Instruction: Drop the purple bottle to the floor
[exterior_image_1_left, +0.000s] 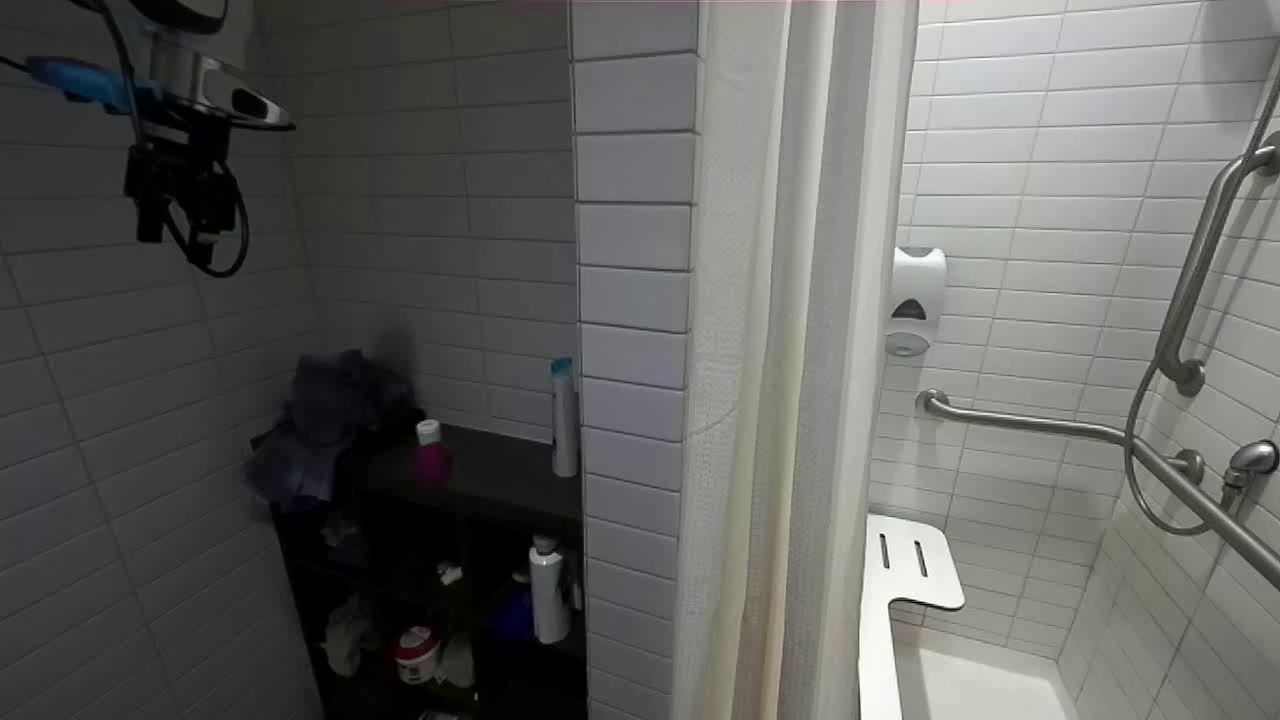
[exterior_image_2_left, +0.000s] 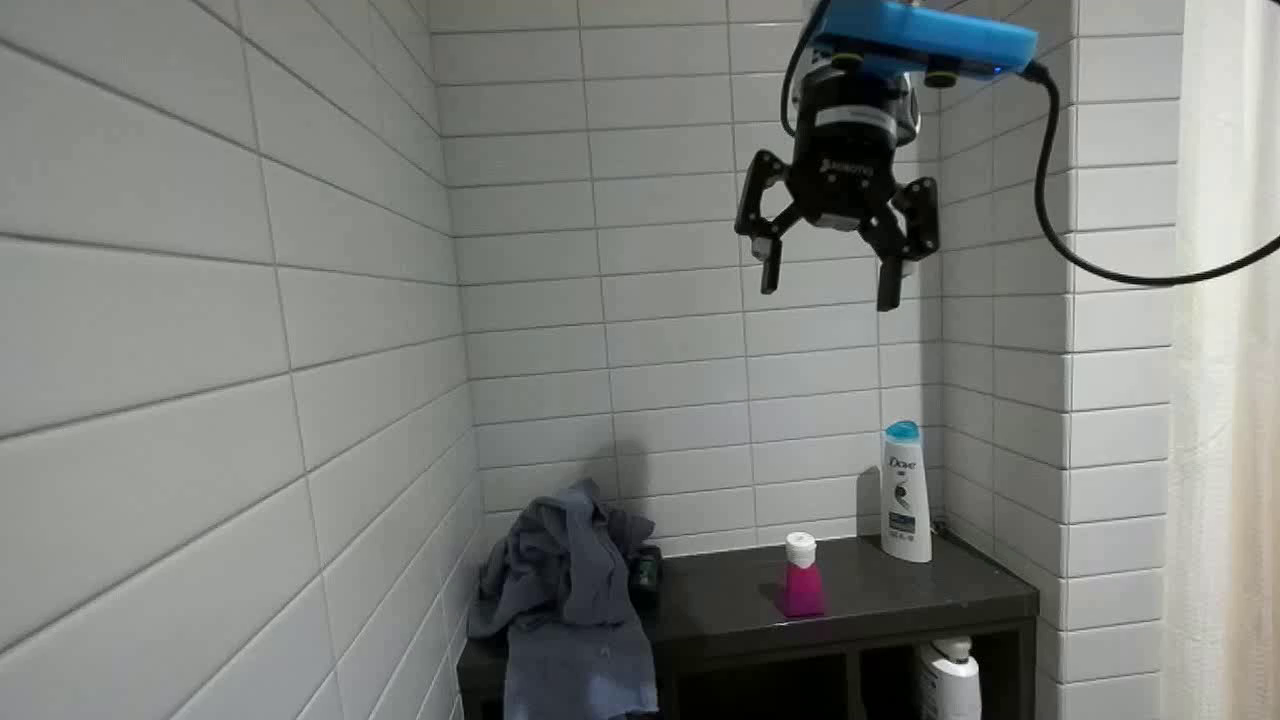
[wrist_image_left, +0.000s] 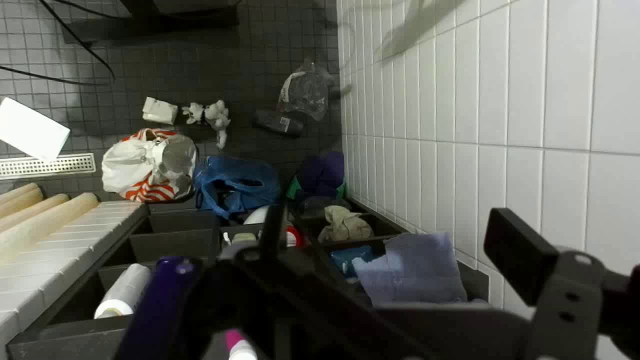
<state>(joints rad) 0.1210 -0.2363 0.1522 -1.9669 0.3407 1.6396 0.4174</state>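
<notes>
A small magenta-purple bottle (exterior_image_2_left: 802, 592) with a white cap stands upright on top of the dark shelf (exterior_image_2_left: 720, 590). It shows in both exterior views (exterior_image_1_left: 432, 460), and in the wrist view part of it shows at the bottom edge (wrist_image_left: 234, 340), partly hidden by the gripper. A darker purple bottle (wrist_image_left: 167, 285) is in a lower compartment; it is dim in an exterior view (exterior_image_1_left: 513, 613). My gripper (exterior_image_2_left: 829, 288) is open and empty, fingers pointing down, well above the shelf top and apart from everything. The tiled floor (wrist_image_left: 265, 47) shows in the wrist view.
A grey-blue towel (exterior_image_2_left: 565, 570) hangs over the shelf's left end. A white Dove bottle (exterior_image_2_left: 903, 500) stands at the back right. A pump bottle (exterior_image_1_left: 548, 590) is in a compartment. Bags (wrist_image_left: 237, 180) and small items lie on the floor. Tiled walls enclose the shelf.
</notes>
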